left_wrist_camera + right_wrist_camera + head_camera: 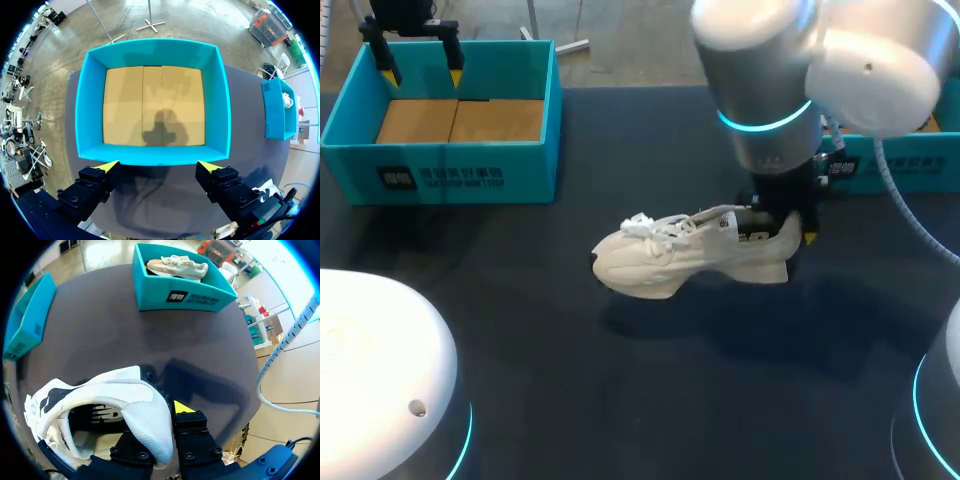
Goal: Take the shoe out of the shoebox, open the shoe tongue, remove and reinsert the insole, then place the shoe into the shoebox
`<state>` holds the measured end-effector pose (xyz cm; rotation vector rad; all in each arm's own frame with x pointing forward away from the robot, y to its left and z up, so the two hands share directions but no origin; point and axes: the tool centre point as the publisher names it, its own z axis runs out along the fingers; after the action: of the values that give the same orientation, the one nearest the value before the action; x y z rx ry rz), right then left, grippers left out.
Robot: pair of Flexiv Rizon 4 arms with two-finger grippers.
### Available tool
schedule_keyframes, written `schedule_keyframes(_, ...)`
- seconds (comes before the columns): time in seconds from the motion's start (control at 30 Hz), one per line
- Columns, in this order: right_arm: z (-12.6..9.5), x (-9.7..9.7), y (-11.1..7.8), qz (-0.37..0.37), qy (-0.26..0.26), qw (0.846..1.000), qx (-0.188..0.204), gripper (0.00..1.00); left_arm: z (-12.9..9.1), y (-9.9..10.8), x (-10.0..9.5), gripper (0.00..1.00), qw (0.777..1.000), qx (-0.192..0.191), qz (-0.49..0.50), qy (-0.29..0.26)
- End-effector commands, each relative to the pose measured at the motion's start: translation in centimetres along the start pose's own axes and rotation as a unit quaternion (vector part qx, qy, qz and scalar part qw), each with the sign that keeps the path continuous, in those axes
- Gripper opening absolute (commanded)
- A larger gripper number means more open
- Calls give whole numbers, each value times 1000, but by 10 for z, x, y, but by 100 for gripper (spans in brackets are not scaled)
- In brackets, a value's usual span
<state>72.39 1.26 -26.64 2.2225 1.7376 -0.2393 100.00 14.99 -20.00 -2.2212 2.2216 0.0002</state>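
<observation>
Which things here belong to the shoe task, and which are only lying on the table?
Belong to the job: the shoe, held at its heel by the right gripper; the empty shoebox ahead of the open left gripper.
Also belong to the job: the second box, and the other shoe inside it. Just lying about: nothing.

R gripper (pixel 782 228) grips shoe (pixel 670 262) by heel.

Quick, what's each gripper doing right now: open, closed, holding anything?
Left gripper: open, holding nothing.
Right gripper: closed on the heel of the shoe.
</observation>
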Motion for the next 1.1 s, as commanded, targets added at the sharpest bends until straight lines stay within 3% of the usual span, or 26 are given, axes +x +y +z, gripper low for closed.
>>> schedule_keyframes(0.03, 10, 12, -6, -2, -9, 1000, -1, 0, 0, 0, 0, 100, 1000, 0, 0, 0)
schedule_keyframes(0.4, 38, 19, -28, 16, -13, 1000, 8, 0, 0, 0, 0, 100, 1000, 0, 0, 0)
schedule_keyframes(1.1, 65, 38, -50, 21, -8, 1000, 14, 0, 0, 0, 0, 100, 1000, 0, 0, 0)
